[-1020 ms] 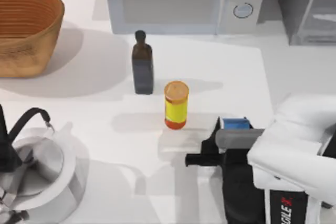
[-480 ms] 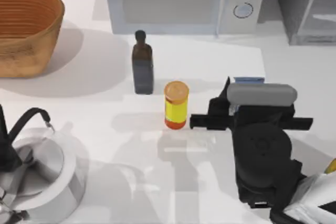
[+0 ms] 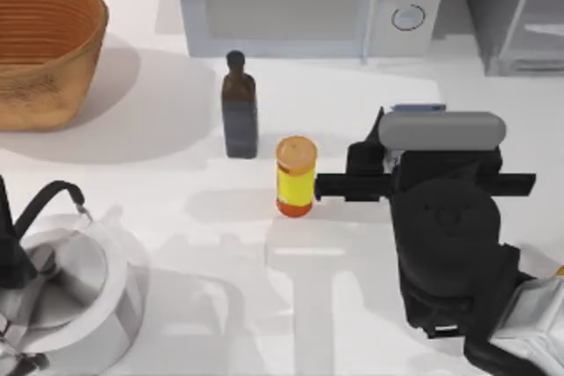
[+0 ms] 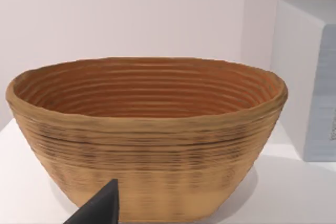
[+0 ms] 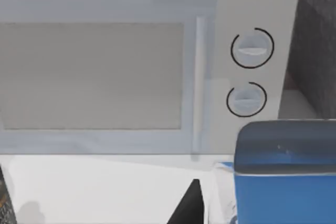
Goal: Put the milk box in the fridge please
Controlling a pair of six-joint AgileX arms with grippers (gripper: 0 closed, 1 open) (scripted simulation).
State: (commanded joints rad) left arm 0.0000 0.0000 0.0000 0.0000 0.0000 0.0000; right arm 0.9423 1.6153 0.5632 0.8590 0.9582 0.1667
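The white counter (image 3: pixel 106 173) carries everything, and the yellow jar with the orange lid (image 3: pixel 295 175) near its middle serves as the landmark. Far behind and to the right of the jar, at the counter's back right corner, stands the dark grey fridge (image 3: pixel 515 11). The light grey microwave (image 3: pixel 308 2), with two round dials, sits directly behind the jar at the back edge. The woven basket (image 3: pixel 44 46) is well off to the jar's left and back. The left arm (image 3: pixel 13 253) is parked at the front left, far from the jar. The right arm's pincer (image 3: pixel 423 151) hovers just right of the jar. A blue edge of the milk box (image 3: pixel 419 108) peeks out beyond it, and the right wrist view shows the blue carton top (image 5: pixel 286 171) close up at the pincer; whether the fingers are closed on it I cannot tell. A dark bottle (image 3: pixel 239 107) stands just behind and left of the jar.
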